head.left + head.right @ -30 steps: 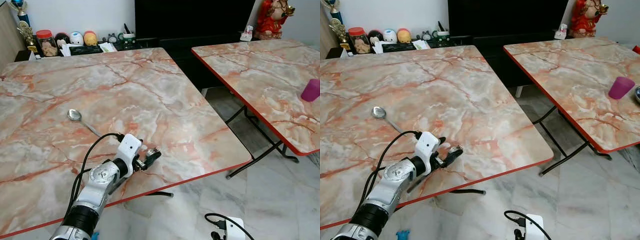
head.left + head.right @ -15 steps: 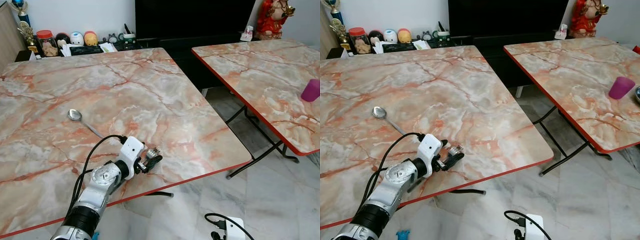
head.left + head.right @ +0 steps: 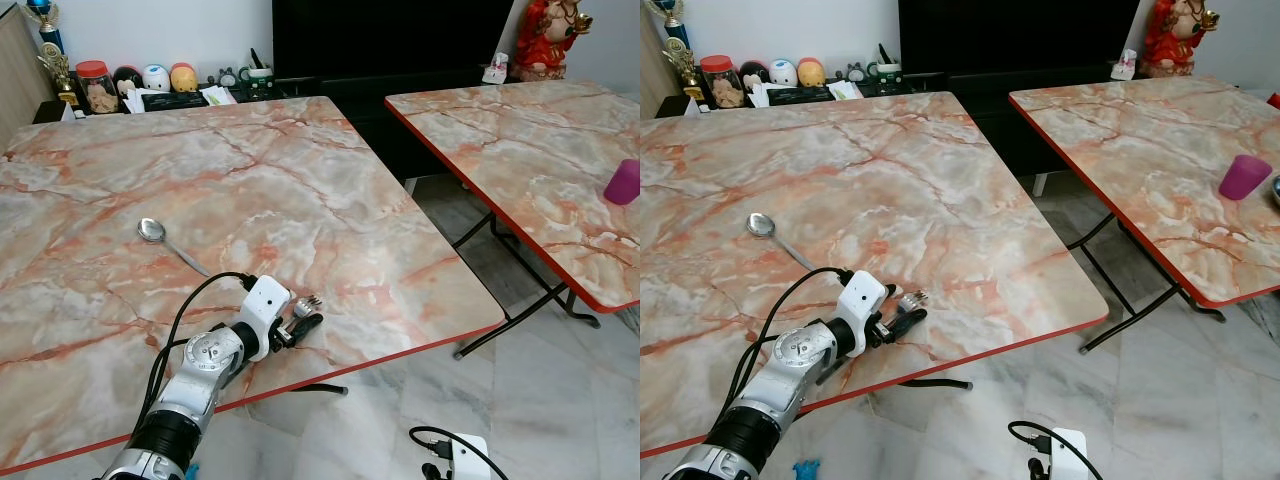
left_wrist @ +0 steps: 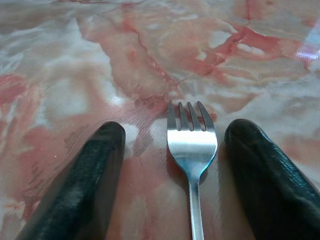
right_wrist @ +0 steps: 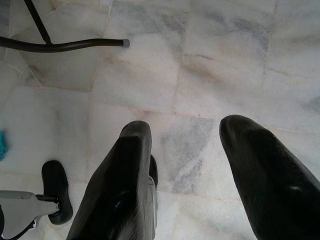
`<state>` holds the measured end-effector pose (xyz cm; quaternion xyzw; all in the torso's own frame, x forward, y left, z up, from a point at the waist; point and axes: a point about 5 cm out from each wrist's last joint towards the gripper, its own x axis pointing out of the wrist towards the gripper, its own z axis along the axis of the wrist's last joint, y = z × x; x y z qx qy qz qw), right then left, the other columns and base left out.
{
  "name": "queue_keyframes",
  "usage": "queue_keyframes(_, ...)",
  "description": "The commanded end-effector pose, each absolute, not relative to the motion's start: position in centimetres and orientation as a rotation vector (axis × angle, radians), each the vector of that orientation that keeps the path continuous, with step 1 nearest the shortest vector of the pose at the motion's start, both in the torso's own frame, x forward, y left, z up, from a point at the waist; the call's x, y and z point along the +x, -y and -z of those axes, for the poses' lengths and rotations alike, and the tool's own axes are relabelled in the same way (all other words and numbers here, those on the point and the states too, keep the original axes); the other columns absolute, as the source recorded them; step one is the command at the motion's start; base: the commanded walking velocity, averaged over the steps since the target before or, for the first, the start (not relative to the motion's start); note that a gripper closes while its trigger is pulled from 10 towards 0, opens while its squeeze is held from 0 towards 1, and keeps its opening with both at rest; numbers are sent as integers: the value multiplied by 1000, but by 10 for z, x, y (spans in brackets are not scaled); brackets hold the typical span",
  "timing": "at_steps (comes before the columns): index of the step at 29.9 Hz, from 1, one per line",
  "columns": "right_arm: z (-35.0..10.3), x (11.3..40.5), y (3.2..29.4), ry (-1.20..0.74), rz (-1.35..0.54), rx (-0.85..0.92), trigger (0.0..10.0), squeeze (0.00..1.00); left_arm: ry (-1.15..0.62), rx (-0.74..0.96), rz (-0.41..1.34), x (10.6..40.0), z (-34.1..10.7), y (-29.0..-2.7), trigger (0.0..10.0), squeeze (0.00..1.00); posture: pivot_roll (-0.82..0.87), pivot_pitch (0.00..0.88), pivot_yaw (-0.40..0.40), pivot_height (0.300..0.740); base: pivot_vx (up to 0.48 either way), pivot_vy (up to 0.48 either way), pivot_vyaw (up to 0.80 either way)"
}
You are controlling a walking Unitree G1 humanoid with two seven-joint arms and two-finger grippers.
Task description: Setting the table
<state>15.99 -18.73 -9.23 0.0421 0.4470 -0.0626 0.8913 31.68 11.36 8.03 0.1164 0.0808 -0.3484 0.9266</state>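
A silver fork lies flat on the marble table near its front edge, tines pointing away from the wrist. My left gripper rests low over it, open, with one black finger on each side and a gap to the fork on both. From the head, the fork's tines poke out past the left gripper. A silver spoon lies further back on the left. My right gripper hangs open above the floor, holding nothing.
A second marble table stands to the right across a gap of tiled floor, with a purple cup on it. Jars and figurines line a shelf behind the near table. A table leg runs along the floor.
My left gripper has come down and back toward the table's front edge, and the fork still lies on the surface. The spoon has not moved.
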Motion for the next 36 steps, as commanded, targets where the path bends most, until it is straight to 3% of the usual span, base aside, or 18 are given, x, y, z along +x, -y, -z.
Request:
queue_keyframes(1,93,158,188,-936,135,88,10000,0,-204,238,733,314,-74,-111,0,0,96,11,-70,740,0,0,0)
queue_keyframes(36,93,158,189,-937,134,85,10000,0,-175,199,771,304,-75,-106,0,0,98,15,-71,740,0,0,0)
